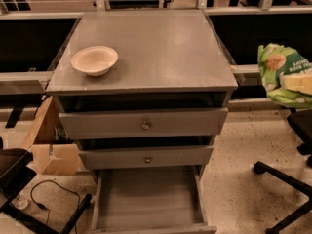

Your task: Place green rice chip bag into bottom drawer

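Observation:
The green rice chip bag (279, 65) hangs in the air at the right edge of the view, beside the cabinet's top right corner and level with its top. My gripper (298, 83) shows only as a pale yellow finger pressed across the bag's lower right side; it is shut on the bag. The bottom drawer (146, 196) is pulled out at the foot of the cabinet, its grey plank floor bare. It lies well below and to the left of the bag.
A cream bowl (94, 60) sits on the left of the grey cabinet top (165, 48). Two upper drawers with round knobs (145, 125) stand slightly open. A cardboard box (51, 152) and a cable lie at left. An office chair base (285, 177) stands at right.

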